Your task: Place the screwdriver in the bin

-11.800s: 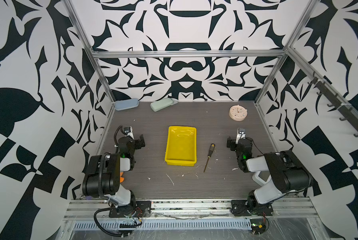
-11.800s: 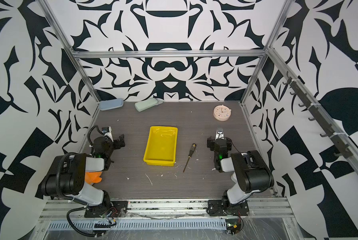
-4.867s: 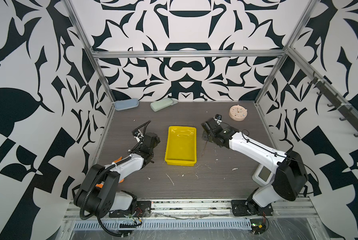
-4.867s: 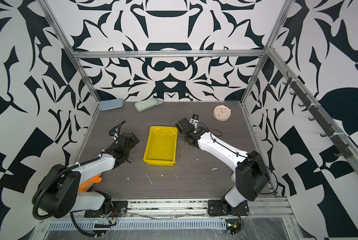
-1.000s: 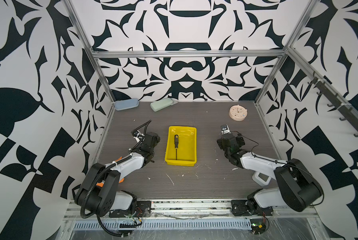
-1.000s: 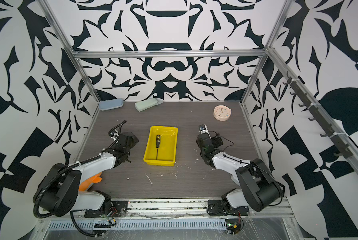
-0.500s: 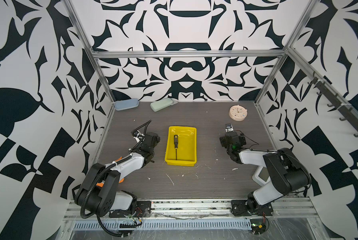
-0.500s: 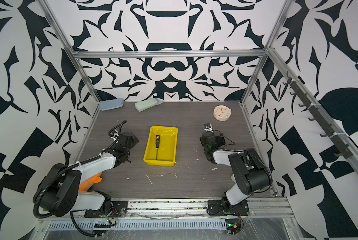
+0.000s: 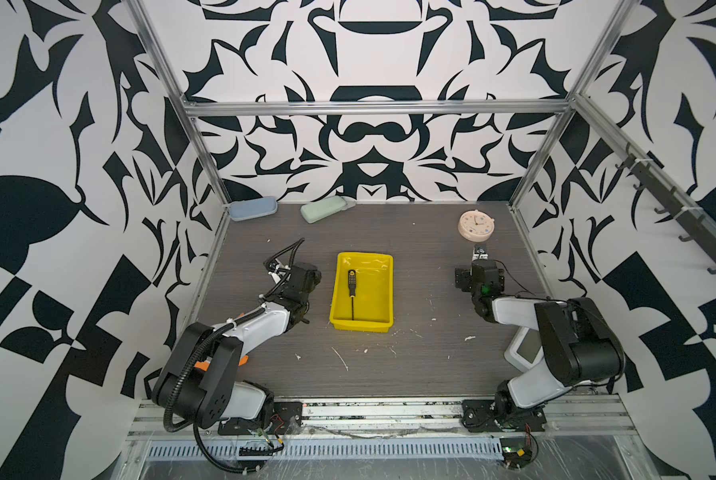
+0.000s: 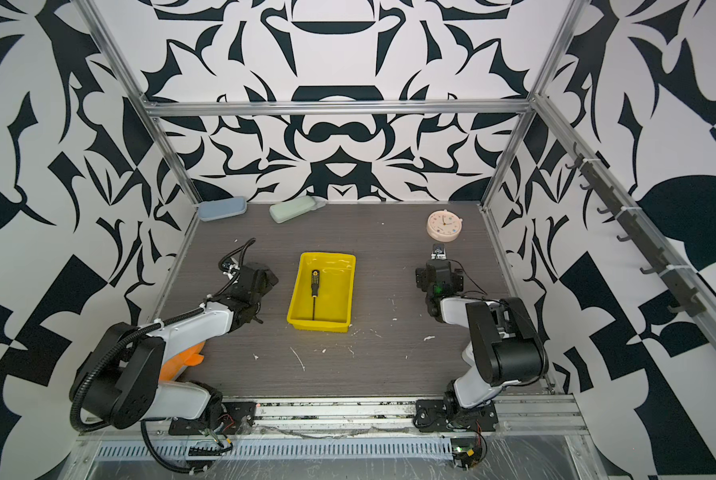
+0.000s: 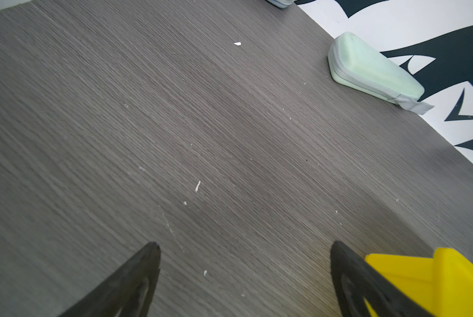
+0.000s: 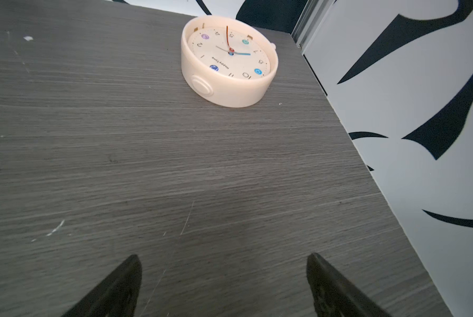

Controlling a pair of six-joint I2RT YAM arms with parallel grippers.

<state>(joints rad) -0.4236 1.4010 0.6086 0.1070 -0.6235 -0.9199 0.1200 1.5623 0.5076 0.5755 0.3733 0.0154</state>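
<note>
screwdriver [image 9: 351, 286] was seen laid lengthwise inside yellow bin [image 9: 376, 291], handle twd back wall. l gripper [image 11: 245, 247] & r gripper [image 12: 224, 258] were seen spread apart, both empty.

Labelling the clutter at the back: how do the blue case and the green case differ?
The blue case is pale blue, the green case mint. The blue case sits in the back left corner; the green case lies nearer the middle of the back wall. The green case shows a grey end tab; the blue case shows none. Both are rounded, oblong, lying flat.
</note>
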